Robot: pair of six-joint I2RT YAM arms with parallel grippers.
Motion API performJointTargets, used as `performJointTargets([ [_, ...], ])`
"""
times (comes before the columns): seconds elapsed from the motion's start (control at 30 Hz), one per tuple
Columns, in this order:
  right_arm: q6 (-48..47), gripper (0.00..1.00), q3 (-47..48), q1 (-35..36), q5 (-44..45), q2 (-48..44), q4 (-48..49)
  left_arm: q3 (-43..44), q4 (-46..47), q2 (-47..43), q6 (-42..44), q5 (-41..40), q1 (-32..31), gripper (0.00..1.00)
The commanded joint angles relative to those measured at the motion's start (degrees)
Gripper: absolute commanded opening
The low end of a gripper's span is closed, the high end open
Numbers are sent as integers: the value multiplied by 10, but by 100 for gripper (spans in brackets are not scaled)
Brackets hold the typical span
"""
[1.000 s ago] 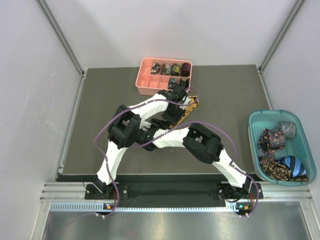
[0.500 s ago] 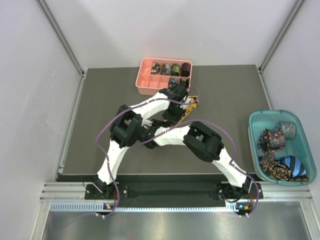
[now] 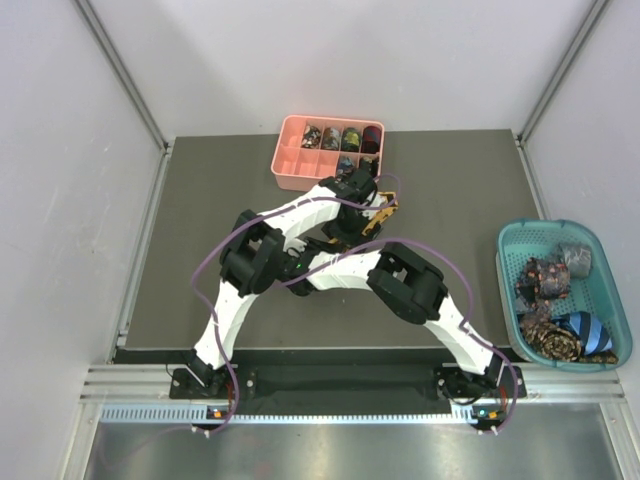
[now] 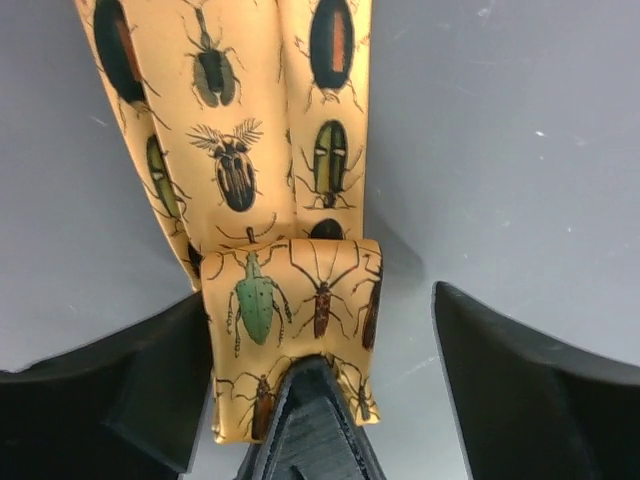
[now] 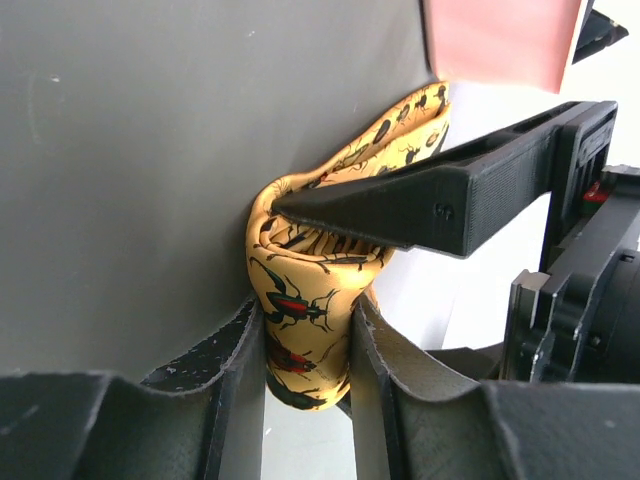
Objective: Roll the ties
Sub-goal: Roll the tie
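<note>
Top view: less of the yellow tie [image 3: 385, 213] shows than a second ago, with both arms crowding over it mid-worktop [image 3: 200, 220] near the pink tray [image 3: 295, 160]; the teal basket [image 3: 520, 250] sits well apart. Left wrist: the left end effector [image 4: 320, 300], narrower before, stands spread beside the roll, and the tie's length runs away up-frame. Right wrist: the right end effector [image 5: 305, 305] pinches the roll.
</note>
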Motion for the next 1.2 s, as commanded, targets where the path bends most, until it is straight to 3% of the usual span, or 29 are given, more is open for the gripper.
performJointTargets([
  [0.0, 43, 4, 4, 7, -76, -8, -54, 7, -2, -41, -20, 29, -2, 92],
  [0.27, 85, 3, -24, 35, -116, -44, -57, -2, 51, -108, -57, 2, 17, 99],
  [0.43, 87, 2, -59, 47, -186, -88, -28, -127, 154, -226, -106, -6, 57, 99],
  [0.73, -1, 2, -157, 54, -291, -182, 90, -346, 318, -402, -208, 22, 183, 99],
  [0.9, -16, 2, -183, 51, -381, -209, 117, -493, 411, -498, -293, -28, 236, 99],
  [1.17, -50, 1, -212, 17, -529, -243, 139, -595, 487, -551, -370, 6, 308, 99],
])
